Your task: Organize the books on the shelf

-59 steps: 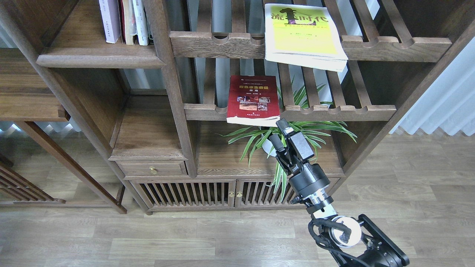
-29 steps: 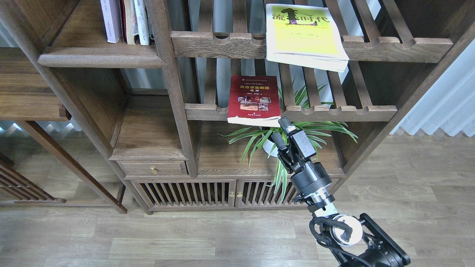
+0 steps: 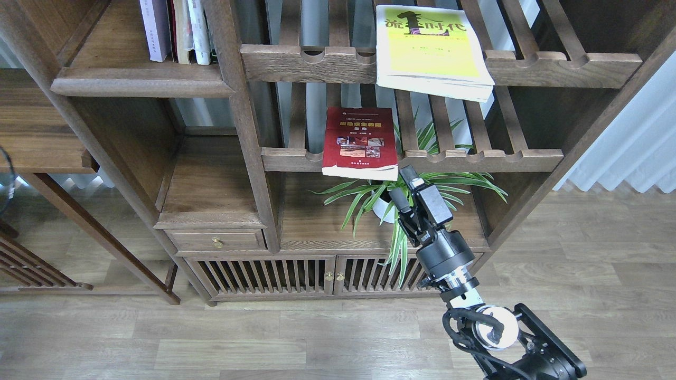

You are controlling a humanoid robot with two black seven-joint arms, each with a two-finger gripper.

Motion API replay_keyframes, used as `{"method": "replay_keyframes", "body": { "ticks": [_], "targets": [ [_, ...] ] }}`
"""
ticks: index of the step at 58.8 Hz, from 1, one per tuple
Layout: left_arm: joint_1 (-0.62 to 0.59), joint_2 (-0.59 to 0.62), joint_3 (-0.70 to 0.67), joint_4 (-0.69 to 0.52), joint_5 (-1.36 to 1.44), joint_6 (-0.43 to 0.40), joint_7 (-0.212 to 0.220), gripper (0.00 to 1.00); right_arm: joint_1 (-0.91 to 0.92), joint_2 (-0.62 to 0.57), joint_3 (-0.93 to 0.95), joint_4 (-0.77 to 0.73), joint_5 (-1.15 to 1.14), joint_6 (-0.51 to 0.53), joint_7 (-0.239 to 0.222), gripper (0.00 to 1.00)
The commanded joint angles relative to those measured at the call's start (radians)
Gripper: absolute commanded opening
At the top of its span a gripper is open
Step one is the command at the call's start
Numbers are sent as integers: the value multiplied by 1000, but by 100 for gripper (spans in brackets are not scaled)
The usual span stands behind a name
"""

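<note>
Just below the front corner of the dark red book [image 3: 360, 141], the right hand [image 3: 404, 186] is hovering at the far end of its black arm, which is rising from the lower right edge of the view. Its two fingers [image 3: 409, 176] are standing apart with a gap showing between them, so the hand is open and holding nothing. It is sitting near the book's lower right corner; I cannot tell whether it is touching it.

The dark red book is lying flat, cover up, on the lower slatted rack [image 3: 475, 158], its near edge hanging a little over the scalloped rail. Well above it, the yellow-green book [image 3: 430, 50] is lying flat on the upper slatted rack [image 3: 554, 68], also overhanging the front rail, slightly skewed. Up in the left compartment, the solid shelf [image 3: 142, 84] with the rounded front edge is carrying the pale lavender book [image 3: 156, 29], which is standing upright with a few other upright books [image 3: 191, 29] just beside it on the right.

Behind the hand, a green potted plant [image 3: 417, 182] is spreading its leaves over the cabinet top [image 3: 317, 227], its white pot partly hidden by the fingers. Below that, a slatted double door [image 3: 296, 274] is facing the wooden floor [image 3: 264, 338]. The left hand is not showing anywhere in view.
</note>
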Motion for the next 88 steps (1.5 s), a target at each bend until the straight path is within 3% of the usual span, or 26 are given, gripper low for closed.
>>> {"method": "replay_keyframes", "body": {
  "ticks": [1, 10, 19, 27, 37, 42, 47, 63, 68, 75, 88],
  "targets": [
    [-17, -23, -47, 12, 11, -1, 2, 97, 0, 1, -2, 0, 0, 0, 0, 98],
    [-6, -21, -73, 13, 14, -18, -1, 100, 2, 3, -4, 0, 0, 0, 0, 98],
    [-3, -26, -73, 15, 48, -168, -2, 100, 2, 4, -5, 0, 0, 0, 0, 98],
    [11, -27, -81, 15, 77, -174, 4, 100, 2, 4, -4, 1, 1, 0, 0, 98],
    [114, -161, -162, 1, 74, -52, 28, 100, 2, 3, -4, 6, 1, 0, 0, 98],
    [175, -309, -249, 1, 81, 62, 94, 100, 2, 1, -1, 8, 5, 0, 0, 98],
    [218, -371, -283, 1, 92, 112, 133, 100, 2, 0, 1, 8, 14, 0, 0, 98],
    [301, -423, -283, 0, 126, 82, 149, 100, 2, -9, 7, 8, 31, 0, 0, 98],
    [299, -426, -275, 0, 126, 74, 177, 100, 2, -11, 7, 8, 31, 0, 0, 98],
    [296, -444, -268, 0, 126, 74, 247, 100, 2, -11, 8, 8, 31, 0, 0, 98],
    [306, -486, -228, -2, 126, 74, 258, 100, 10, -11, 8, 8, 31, 0, 0, 98]
  ]
}}
